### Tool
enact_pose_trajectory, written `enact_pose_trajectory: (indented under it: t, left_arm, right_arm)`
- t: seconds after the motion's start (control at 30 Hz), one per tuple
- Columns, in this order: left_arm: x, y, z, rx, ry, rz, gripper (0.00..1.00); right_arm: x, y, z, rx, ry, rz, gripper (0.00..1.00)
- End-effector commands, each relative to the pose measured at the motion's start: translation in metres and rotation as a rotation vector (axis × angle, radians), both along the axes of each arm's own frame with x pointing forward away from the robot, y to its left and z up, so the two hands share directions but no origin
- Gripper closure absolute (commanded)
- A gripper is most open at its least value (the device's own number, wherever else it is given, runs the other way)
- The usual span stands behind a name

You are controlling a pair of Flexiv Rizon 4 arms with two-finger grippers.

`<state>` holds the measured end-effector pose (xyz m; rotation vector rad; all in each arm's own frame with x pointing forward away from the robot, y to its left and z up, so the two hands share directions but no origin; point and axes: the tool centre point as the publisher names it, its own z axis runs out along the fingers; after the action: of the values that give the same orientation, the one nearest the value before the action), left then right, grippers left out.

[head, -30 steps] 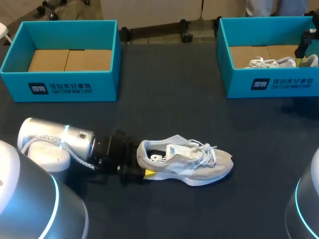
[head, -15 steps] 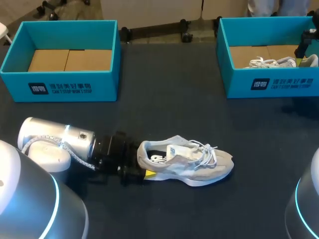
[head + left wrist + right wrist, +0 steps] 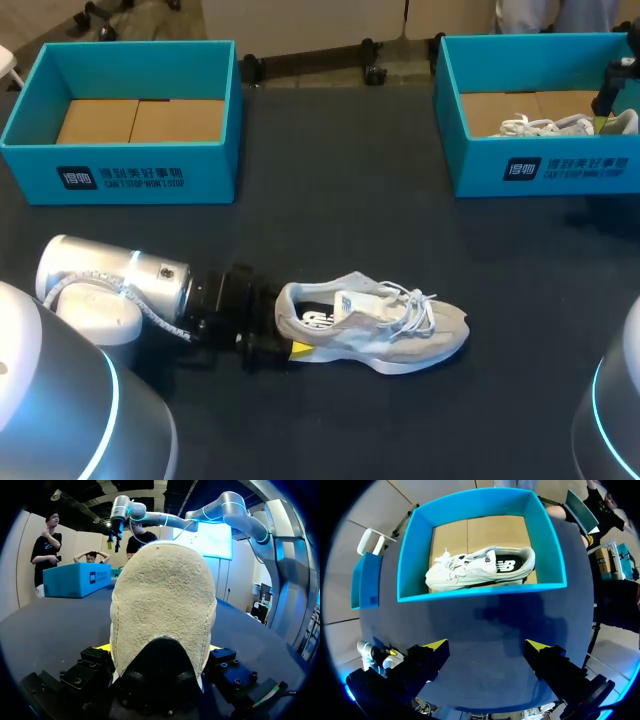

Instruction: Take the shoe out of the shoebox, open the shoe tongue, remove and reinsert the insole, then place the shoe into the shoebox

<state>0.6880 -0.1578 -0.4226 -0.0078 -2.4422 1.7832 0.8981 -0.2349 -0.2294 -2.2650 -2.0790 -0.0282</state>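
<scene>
A grey and white shoe (image 3: 375, 325) lies on its sole in the middle of the dark table, toe to the right, laces loose. My left gripper (image 3: 287, 346) is at its heel. In the left wrist view the suede heel (image 3: 162, 605) fills the gap between the fingers, and both yellow tips press its sides. High over the right shoebox (image 3: 540, 170) hangs my right gripper (image 3: 611, 98). From its wrist, the right gripper (image 3: 487, 645) stands open and empty above that box's rim (image 3: 480, 592), where a second white shoe (image 3: 480, 567) lies.
An empty blue shoebox (image 3: 125, 165) with a cardboard floor stands at the back left. Dark tabletop lies open between the two boxes and in front of the shoe.
</scene>
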Motion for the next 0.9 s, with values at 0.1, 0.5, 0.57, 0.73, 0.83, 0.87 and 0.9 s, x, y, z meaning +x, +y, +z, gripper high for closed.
enact_pose_trajectory:
  t: [0.1, 0.5, 0.57, 0.73, 0.83, 0.87, 0.9]
  left_arm:
    - [-0.002, -0.001, -0.001, 0.002, 0.000, 0.000, 1.00]
    - [-0.002, -0.001, -0.001, 0.002, 0.000, 0.000, 1.00]
    - [-0.002, -0.001, -0.001, 0.002, 0.000, 0.000, 1.00]
    - [-0.002, -0.001, -0.001, 0.002, 0.000, 0.000, 1.00]
    - [-0.002, -0.001, -0.001, 0.002, 0.000, 0.000, 1.00]
    - [-0.002, -0.001, -0.001, 0.002, 0.000, 0.000, 1.00]
    - [-0.002, -0.001, -0.001, 0.002, 0.000, 0.000, 1.00]
  right_arm:
    - [-0.009, 0.032, 0.011, -0.039, -0.020, -0.004, 0.00]
    - [-0.079, 0.117, 0.018, -0.040, -0.042, -0.068, 0.00]
    - [-0.085, 0.119, 0.026, -0.025, -0.041, -0.068, 0.00]
    - [-0.085, 0.119, 0.026, -0.025, -0.041, -0.068, 0.00]
    - [-0.085, 0.119, 0.026, -0.025, -0.041, -0.068, 0.00]
    - [-0.085, 0.119, 0.026, -0.025, -0.041, -0.068, 0.00]
    - [-0.085, 0.119, 0.026, -0.025, -0.041, -0.068, 0.00]
